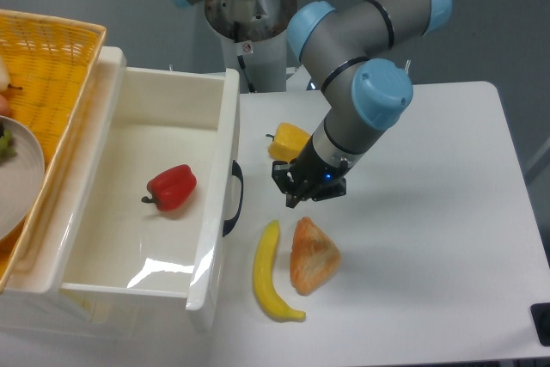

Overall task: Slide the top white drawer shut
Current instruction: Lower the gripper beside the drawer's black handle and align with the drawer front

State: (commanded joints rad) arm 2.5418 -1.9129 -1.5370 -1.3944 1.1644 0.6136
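You have the top white drawer (129, 139) pulled fully out at the left of the worktop (430, 238), its one black handle (234, 198) facing the gripper. One red pepper (172, 186) lies inside it. One yellow basket (43, 66) overlaps its left rim. On the worktop lie one yellow pepper (288, 139), one banana (271, 272) and one orange-brown pastry (314, 255). The gripper (301, 195) hovers just right of the handle, between yellow pepper and pastry; its fingers hold nothing, and they are nearly closed. No writing is readable.
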